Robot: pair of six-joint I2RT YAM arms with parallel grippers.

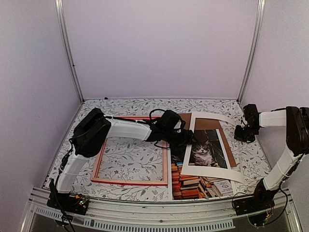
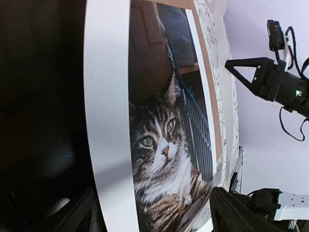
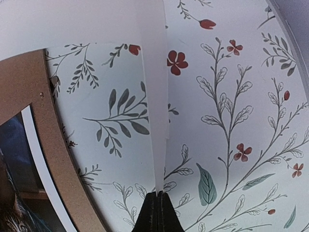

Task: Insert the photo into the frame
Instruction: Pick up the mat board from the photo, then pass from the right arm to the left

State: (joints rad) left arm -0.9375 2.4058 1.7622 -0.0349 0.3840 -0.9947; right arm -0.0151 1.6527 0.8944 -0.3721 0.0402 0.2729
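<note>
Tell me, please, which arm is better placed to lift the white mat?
Likely right: the right pincer is shut on an edge of the white windowed mat board, while the left pincer stands open by the paper cat photo.

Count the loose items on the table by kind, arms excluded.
frame: 1
photo: 1
mat: 1
backing board: 1
Total: 4
</note>
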